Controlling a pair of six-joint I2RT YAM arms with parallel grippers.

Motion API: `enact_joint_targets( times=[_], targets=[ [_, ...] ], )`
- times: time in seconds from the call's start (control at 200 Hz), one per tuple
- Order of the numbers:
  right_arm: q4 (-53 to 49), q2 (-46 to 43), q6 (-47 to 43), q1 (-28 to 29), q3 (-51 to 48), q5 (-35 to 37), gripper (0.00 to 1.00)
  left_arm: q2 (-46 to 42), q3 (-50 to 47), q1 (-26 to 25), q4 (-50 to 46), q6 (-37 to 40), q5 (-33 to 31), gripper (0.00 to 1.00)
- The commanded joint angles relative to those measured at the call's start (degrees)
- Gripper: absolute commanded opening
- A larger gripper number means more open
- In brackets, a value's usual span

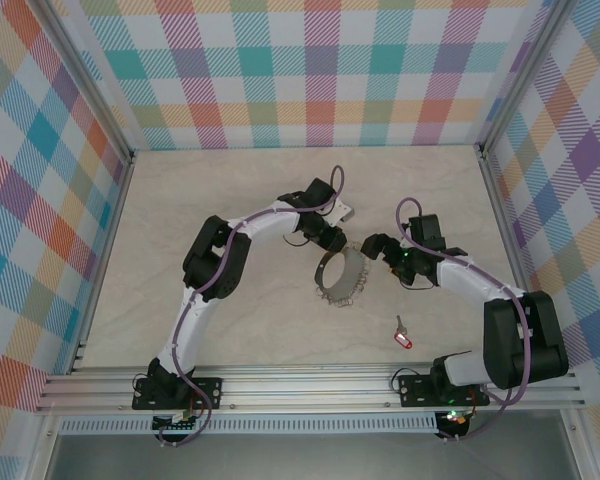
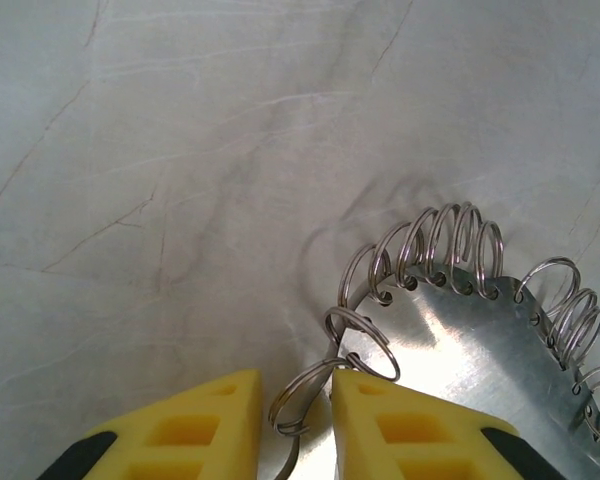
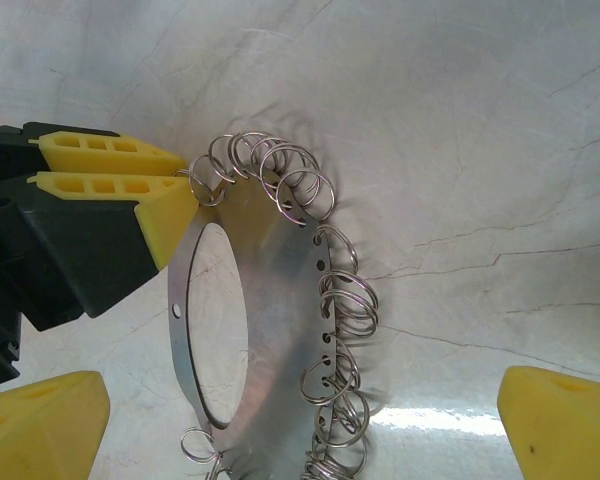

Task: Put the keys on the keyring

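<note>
The left gripper point(image 2: 295, 405) is narrow, closing around the rim of the keyring point(image 2: 480, 350), at about 11 o'clock of the ring in the top view. The ring looks tipped up off the table point(image 1: 230, 180). To do this well, I judge the pinch should bite the rim itself rather than a loose loop, so the ring cannot swing. The right gripper point(image 3: 305, 400) hangs wide and holds nothing, near the ring's 2 o'clock. The key point(image 1: 404, 340) lies on the table, well apart at the ring's 4 o'clock. The top view gives the key's place. The right wrist view gives the closing fingers side-on.
</note>
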Motion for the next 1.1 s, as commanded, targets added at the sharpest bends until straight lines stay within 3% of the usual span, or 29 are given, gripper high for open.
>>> enact_joint_targets(
  times=[0.0, 0.255, 1.095],
  targets=[
    [1.2, 0.5, 0.4, -0.4, -0.8, -1.2, 1.0, 0.4, -0.5, -0.7, 0.7, -0.6, 0.3, 0.22],
    [1.5, 0.2, 0.5, -0.5, -0.9, -2.3, 1.0, 0.4, -0.9, -0.6, 1.0, -1.1, -1.2, 0.0],
    [8.2, -2.5, 9.5, 0.9, 3.4, -14.5, 1.0, -27.0, -18.2, -1.3, 8.9, -8.4, -6.7, 0.0]
  ],
)
